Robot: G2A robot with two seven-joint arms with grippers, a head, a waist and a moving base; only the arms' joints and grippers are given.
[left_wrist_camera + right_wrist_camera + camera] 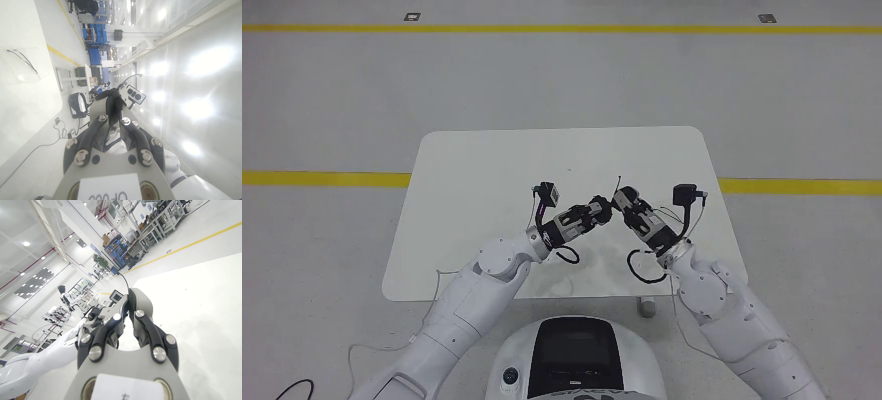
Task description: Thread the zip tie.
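White table (492, 200) beneath the zip tie (126, 281), pale floor (332, 90) with yellow lines (322, 179).

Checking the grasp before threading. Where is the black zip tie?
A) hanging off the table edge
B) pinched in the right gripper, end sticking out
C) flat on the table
B: the right gripper is shut on the zip tie, whose thin end curves out beyond it.

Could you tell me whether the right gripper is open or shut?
Shut: the right gripper pinches a thin black plastic zip tie, which curves out past its closed fingertips.
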